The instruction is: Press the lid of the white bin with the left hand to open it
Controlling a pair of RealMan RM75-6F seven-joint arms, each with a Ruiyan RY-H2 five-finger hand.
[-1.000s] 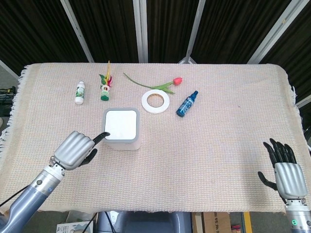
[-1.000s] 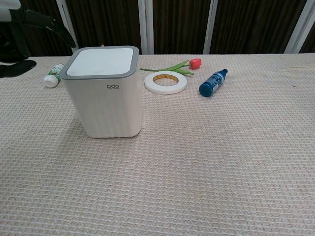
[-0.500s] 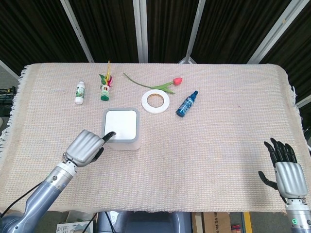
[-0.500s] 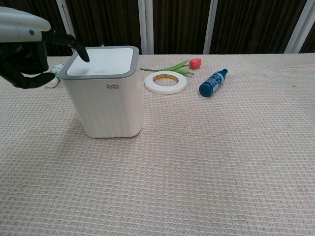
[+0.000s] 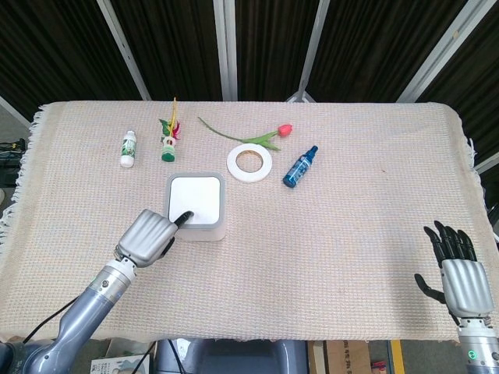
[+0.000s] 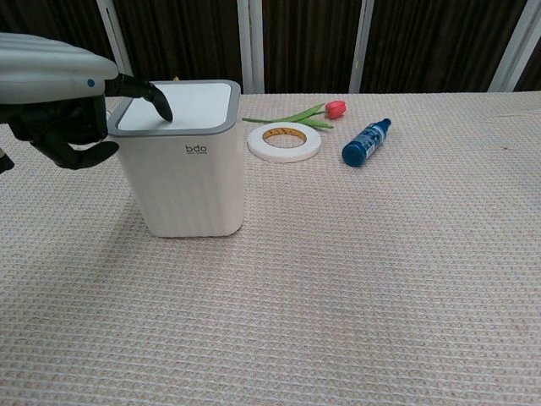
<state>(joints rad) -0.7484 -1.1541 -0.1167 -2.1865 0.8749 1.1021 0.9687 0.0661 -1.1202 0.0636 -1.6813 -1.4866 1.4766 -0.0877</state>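
The white bin (image 5: 219, 224) (image 6: 182, 169) with its grey-rimmed flat lid (image 5: 199, 199) (image 6: 196, 101) stands left of the table's middle, and the lid lies flat and shut. My left hand (image 5: 146, 238) (image 6: 59, 93) is at the bin's near-left corner. One finger (image 5: 184, 218) (image 6: 161, 106) is stretched out, its tip at the lid near the middle of its front edge. The other fingers are curled in and hold nothing. My right hand (image 5: 456, 273) hangs far off at the table's front right edge with its fingers spread; the chest view does not show it.
Behind the bin lie a white tape roll (image 5: 249, 162) (image 6: 284, 140), a red tulip (image 5: 269, 136) (image 6: 335, 108) and a blue bottle (image 5: 300, 167) (image 6: 366, 142). A white bottle (image 5: 128, 148) and a green feathered item (image 5: 168, 140) stand at the back left.
My left hand has moved right and down. Its outstretched fingertip went from beside the bin's left edge to near the middle of the lid's front edge. The right hand stayed still.
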